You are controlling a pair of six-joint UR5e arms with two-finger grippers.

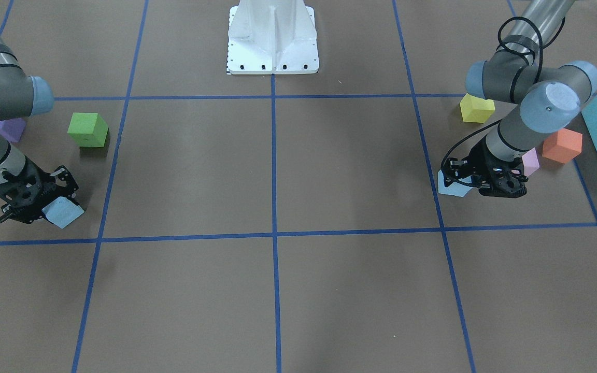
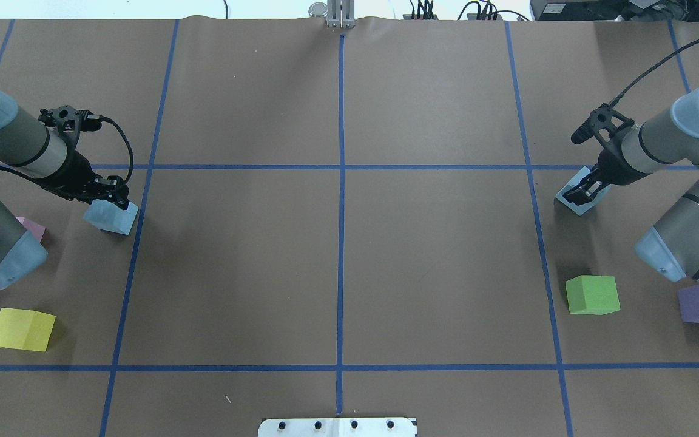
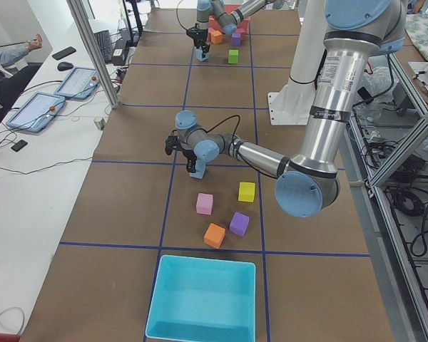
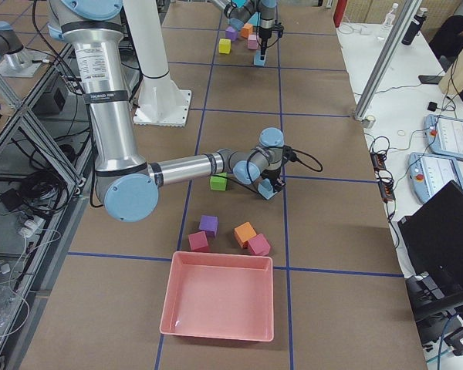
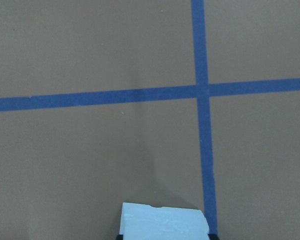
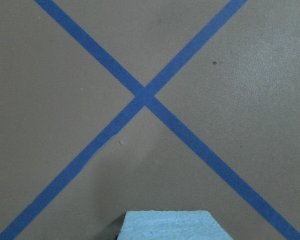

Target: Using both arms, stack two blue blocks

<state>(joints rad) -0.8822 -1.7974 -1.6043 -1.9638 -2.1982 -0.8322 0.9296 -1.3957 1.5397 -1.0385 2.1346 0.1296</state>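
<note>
Here, in the overhead view, everything is placed against the white pedestal plate (image 2: 337, 426) at bottom centre. Far to its left, and only a little beyond it, lies a yellow cube (image 2: 22, 329). A pink cube (image 2: 33, 228) sits farther beyond, half hidden by the left arm (image 2: 10, 142).

Closer to the pedestal's centre line than the pink cube, the left gripper (image 2: 110, 199) points down with its 2 fingers closing on the left blue block (image 2: 113, 221). The left wrist view shows that block's pale top between the black fingertips. Whether the block rests on the brown paper or hangs just clear of it, I cannot tell.

Far to the pedestal's right, about as far beyond it as the first block and well apart from it, the right gripper (image 2: 583, 193) is closing on the right blue block (image 2: 581, 207). This block is turned cornerwise to the blue tape lines. A green cube (image 2: 592, 295) sits nearer the pedestal than this block. A purple cube (image 2: 698, 303) lies farther right, partly under the right arm (image 2: 683, 133).
</note>
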